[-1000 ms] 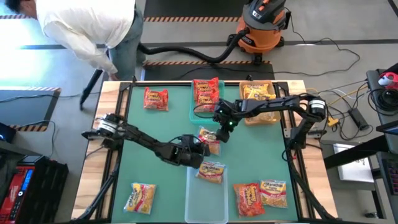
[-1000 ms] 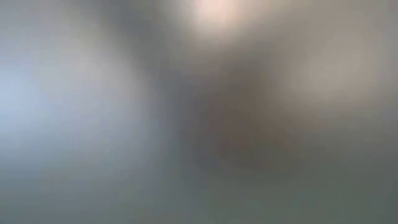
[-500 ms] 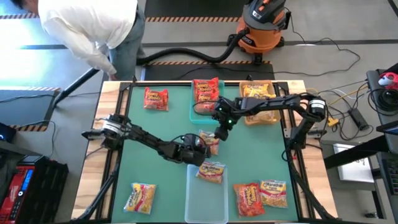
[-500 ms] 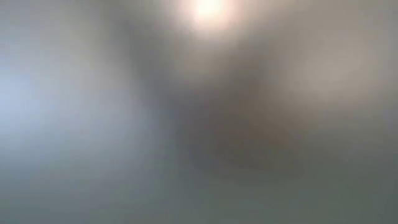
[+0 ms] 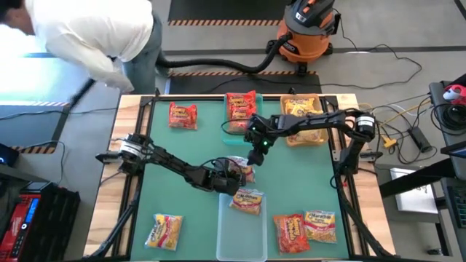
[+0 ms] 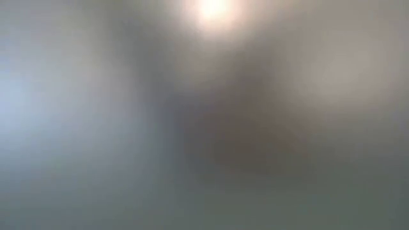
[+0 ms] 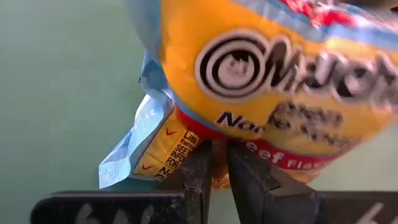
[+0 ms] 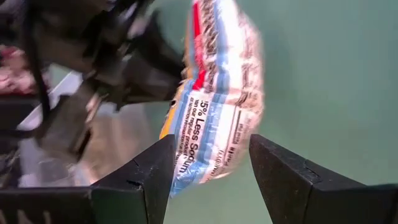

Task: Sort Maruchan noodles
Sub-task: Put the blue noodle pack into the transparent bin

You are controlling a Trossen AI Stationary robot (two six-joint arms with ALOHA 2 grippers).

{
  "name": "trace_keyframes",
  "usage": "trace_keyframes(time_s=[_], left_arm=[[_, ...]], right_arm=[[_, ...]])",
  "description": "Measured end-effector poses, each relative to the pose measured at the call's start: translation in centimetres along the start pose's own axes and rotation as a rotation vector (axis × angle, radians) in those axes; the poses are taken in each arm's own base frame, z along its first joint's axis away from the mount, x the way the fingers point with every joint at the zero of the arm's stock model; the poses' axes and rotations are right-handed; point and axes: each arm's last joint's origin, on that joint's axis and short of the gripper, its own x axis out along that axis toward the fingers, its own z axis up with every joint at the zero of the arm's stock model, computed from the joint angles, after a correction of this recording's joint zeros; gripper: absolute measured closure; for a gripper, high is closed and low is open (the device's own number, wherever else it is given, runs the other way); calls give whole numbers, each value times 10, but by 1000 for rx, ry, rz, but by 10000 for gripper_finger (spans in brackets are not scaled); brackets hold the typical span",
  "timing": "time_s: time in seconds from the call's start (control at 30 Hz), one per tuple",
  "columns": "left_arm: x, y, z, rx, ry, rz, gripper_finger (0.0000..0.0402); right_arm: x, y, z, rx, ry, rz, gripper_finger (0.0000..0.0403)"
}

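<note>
Frame centre: my left gripper point(image 7: 214, 163) pinches a beef-flavour Maruchan packet point(image 7: 273, 81); right gripper point(image 8: 211, 158), fingers spread empty, closes in (square up before clamping).

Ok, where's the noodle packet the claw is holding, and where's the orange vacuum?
Held packet point(image 7: 261, 81): left wrist view, on its yellow front.
Left claw point(image 7: 214, 165): left wrist view, between its fingertips, pinching the packet's edge.
Vacuum point(image 5: 306, 33): high view, on its orange drum.
</note>
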Motion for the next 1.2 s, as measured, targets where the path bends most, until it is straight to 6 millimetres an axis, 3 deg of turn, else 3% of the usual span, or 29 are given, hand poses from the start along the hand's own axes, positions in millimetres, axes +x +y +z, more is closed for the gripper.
trace_keyframes(time_s=[0.3, 0.67, 0.97, 1.2], left_arm=[[0, 1, 0, 2, 0, 3, 365], [0, 1, 0, 2, -1, 4, 365], [0, 1, 0, 2, -1, 4, 365], [1, 1, 0, 0, -2, 1, 365]], right_arm=[[2, 3, 6, -12, -48, 48, 206], [2, 2, 8, -12, -87, -12, 221], [1, 3, 9, -44, -69, 55, 138], [19, 14, 2, -140, -46, 18, 85]])
